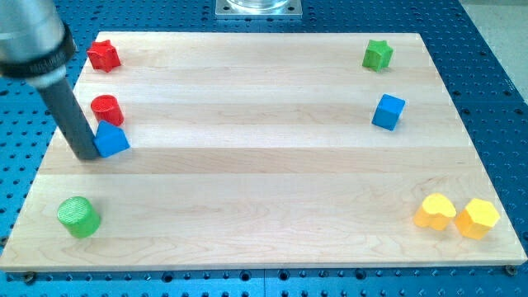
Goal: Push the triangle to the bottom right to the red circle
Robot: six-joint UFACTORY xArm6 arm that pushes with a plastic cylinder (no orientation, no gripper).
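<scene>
A blue triangle block (112,139) lies near the board's left edge, just below and to the right of the red circle (106,109), almost touching it. My tip (86,154) rests on the board right against the triangle's left side. The dark rod slants up to the view's top left.
A red star block (104,55) sits at the top left, a green circle (79,217) at the bottom left. A green star (378,54) and a blue cube (388,111) are at the upper right. A yellow heart (435,212) and a yellow hexagon (478,218) are at the bottom right.
</scene>
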